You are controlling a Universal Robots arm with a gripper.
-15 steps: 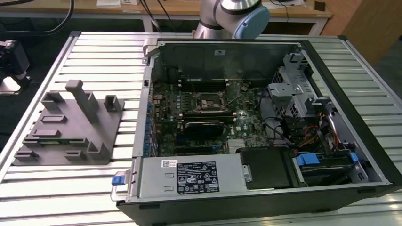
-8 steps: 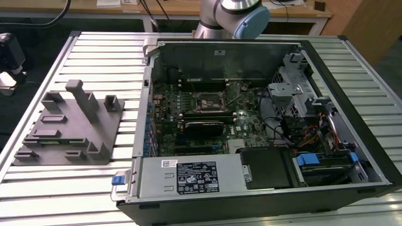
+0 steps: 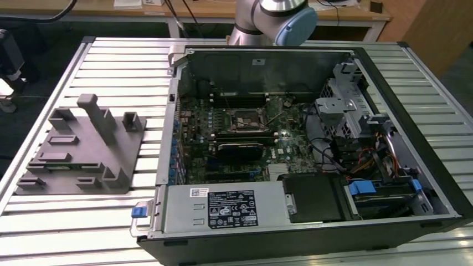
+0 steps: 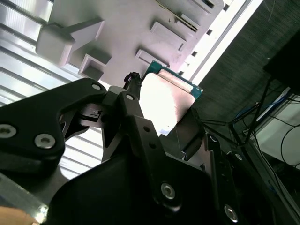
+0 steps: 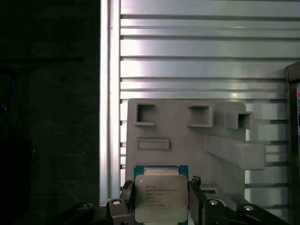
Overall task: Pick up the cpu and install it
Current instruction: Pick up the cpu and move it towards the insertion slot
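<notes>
Gripping the cpu (image 5: pixel 161 200) by its edges, the tool (image 5: pixel 161 193) hangs over the grey fixture (image 5: pixel 187 136)

chip (image 5: pixel 161 197): one edge runs off the first wrist view, print too small to read | second wrist view: my end effector (image 4: pixel 164 101) hides part of the chip | grey fixture (image 5: pixel 187 136): partly behind chip | my arm (image 3: pixel 270 19): cut off at exterior view's top edge
</notes>
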